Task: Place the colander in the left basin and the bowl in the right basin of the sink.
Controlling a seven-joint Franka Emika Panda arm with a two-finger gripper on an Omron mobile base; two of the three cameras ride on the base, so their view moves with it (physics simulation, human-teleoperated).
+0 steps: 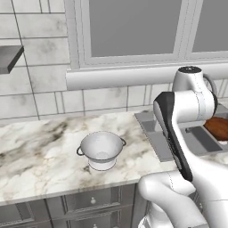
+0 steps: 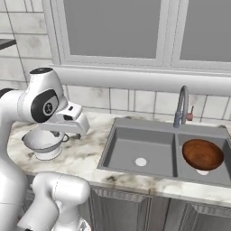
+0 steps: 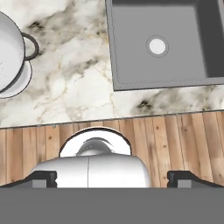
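On the far left of the marble counter (image 1: 35, 147) stands the colander (image 1: 101, 150), upright on its ring foot, its two dark loop handles out to either side. In the hand view the colander (image 3: 11, 54) sits at about ten o'clock, cut by the left edge, with open counter between it and the sink (image 2: 108, 153). The left basin (image 2: 137, 151) lies at about one o'clock in that view, bare around its pale drain. Further right, the bowl (image 2: 202, 154) already rests in the right basin (image 2: 212, 176). The gripper (image 3: 112, 177) hangs above the counter's front edge and the wooden floor (image 3: 183, 140), between colander and sink, its fingers spread as wide as they go, holding and touching nothing. The colander likely comes next, so the hand must swing toward ten o'clock.
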